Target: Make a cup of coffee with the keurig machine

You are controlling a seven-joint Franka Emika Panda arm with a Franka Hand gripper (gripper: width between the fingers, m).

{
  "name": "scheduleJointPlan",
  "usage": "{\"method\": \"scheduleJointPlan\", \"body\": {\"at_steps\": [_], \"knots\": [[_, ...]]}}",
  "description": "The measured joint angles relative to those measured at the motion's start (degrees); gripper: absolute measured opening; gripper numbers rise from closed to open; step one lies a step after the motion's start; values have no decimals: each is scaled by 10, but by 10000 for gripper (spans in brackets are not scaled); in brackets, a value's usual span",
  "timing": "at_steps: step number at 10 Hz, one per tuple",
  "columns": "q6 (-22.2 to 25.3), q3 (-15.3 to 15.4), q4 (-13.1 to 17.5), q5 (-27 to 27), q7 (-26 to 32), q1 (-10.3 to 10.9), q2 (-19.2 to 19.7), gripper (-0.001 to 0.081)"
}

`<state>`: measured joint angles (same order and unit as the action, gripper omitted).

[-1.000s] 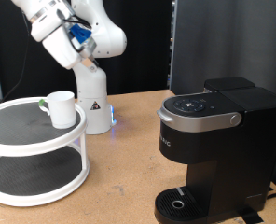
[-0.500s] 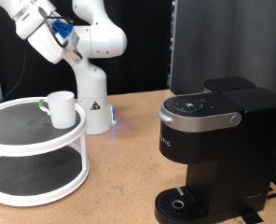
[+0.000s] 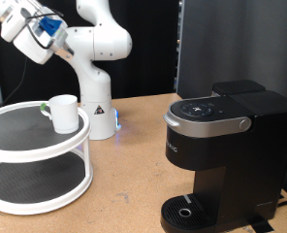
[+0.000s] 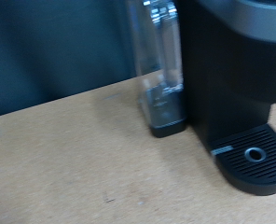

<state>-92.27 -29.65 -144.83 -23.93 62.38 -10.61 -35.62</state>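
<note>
One cup point(image 3: 63, 112) on shelf point(image 3: 27, 146); keurig machine point(image 3: 226, 146) apart

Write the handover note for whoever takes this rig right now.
Tool: not visible in either view, so its state can't be told; the arm is raised at the exterior view's top left, above the stand.
Cup: upright on the top tier of the white two-tier stand, untouched.
Keurig: on the table at the exterior view's right, lid down, drip tray bare.
Done: nothing visible.
Left: cup not yet at the machine; no coffee brewed.
</note>
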Motion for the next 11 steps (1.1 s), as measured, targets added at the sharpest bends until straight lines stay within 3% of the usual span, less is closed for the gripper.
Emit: {"method": "scheduleJointPlan", "body": {"at_steps": [3, 6, 11], "knots": [[67, -36, 22, 44, 33, -16, -11, 1], [64, -41, 20, 48, 32, -17, -6, 1], [52, -95, 31, 58, 98, -19, -5, 1]]}}
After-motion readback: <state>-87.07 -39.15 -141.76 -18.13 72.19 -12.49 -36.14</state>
